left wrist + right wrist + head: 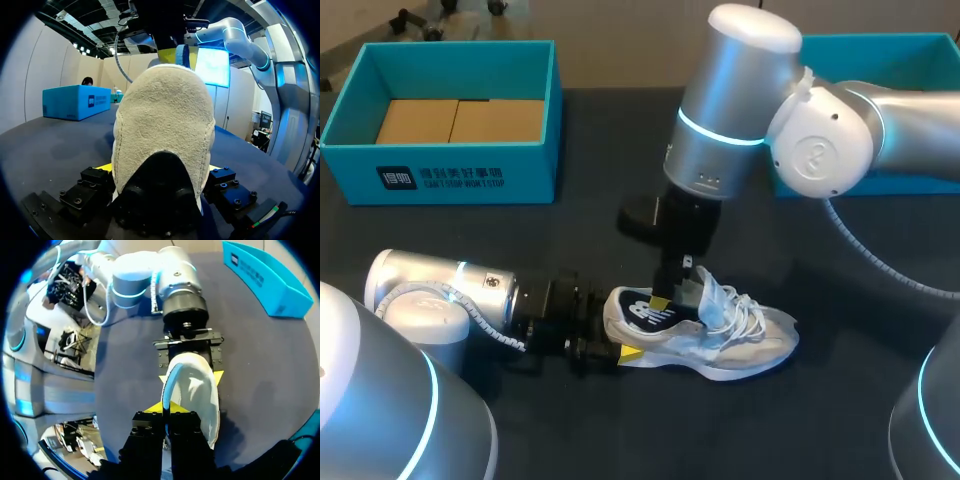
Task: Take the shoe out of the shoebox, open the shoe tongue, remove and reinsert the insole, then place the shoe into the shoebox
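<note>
A white and grey laced sneaker (720,335) is laid on its sole on the dark table (470,240), its heel clasped from both sides by the left claw (618,330). Only one yellow tip of the left claw is shown from the head. Both are shown from the right wrist, where the right claw (170,406) is seen pinched narrow on the insole, just ahead of the left claw. The left wrist view is filled by the beige heel. A teal open shoebox (450,180) stands well beyond the left claw.
</note>
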Controlling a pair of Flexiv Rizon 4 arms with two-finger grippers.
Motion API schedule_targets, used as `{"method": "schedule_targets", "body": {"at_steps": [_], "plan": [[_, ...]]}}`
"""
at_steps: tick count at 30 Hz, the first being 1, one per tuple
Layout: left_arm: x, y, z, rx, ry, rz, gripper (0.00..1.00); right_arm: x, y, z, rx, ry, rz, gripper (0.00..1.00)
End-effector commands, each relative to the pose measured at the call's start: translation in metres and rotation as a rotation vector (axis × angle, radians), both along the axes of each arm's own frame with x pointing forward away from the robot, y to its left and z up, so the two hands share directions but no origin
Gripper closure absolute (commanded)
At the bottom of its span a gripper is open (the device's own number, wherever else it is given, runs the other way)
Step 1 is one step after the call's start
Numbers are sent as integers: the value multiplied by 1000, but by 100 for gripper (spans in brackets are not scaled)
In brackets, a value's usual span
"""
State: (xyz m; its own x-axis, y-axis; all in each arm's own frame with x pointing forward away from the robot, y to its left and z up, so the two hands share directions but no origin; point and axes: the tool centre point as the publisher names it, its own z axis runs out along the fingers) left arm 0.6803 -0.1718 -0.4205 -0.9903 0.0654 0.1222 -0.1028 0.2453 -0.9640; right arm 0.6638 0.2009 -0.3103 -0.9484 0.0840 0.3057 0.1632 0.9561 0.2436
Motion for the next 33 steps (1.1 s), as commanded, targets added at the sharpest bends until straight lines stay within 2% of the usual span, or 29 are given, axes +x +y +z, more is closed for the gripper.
{"method": "schedule_targets", "body": {"at_steps": [1,16,33], "plan": [[1,0,-1,4,0,0,100,-1,3,0,0,1,40,100],[1,0,-1,4,0,0,100,-2,16,6,-10,-13,156,100],[1,0,-1,4,0,0,100,-6,6,5,28,-31,120,100]]}}
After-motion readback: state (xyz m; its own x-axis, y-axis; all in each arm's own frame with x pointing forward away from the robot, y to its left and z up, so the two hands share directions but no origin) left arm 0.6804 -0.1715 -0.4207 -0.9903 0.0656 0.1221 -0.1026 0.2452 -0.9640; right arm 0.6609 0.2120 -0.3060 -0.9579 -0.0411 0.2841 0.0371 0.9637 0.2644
